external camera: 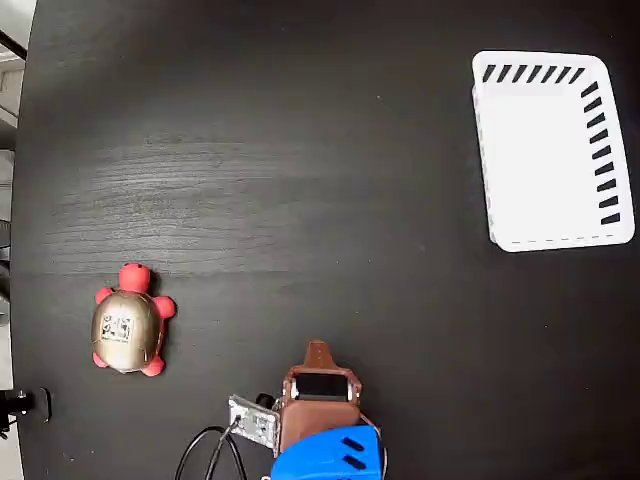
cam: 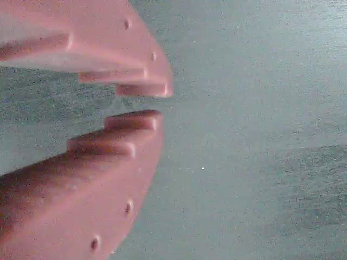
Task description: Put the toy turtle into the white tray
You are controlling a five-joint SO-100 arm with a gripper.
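Right, turtle: the small toy turtle (external camera: 128,327) with the shiny gold-tan shell and red-pink head and legs sits on the black wood-grain table (external camera: 300,180), low on the left of the fixed view.
Tray: the white slotted plastic tray (external camera: 603,150) lies well apart, top right, with nothing in it.
Gripper: the reddish-brown two-finger gripper (cam: 147,104) is at the bottom edge, tips nearly together with a thin gap, holding nothing.
Handling: probably light and rigid, and that glossy dome looks slippery, so pinching across the shell's flanks seems best.
Views: only the fixed view shows turtle and tray; the wrist view shows just fingertips (cam: 135,122) over bare tabletop.
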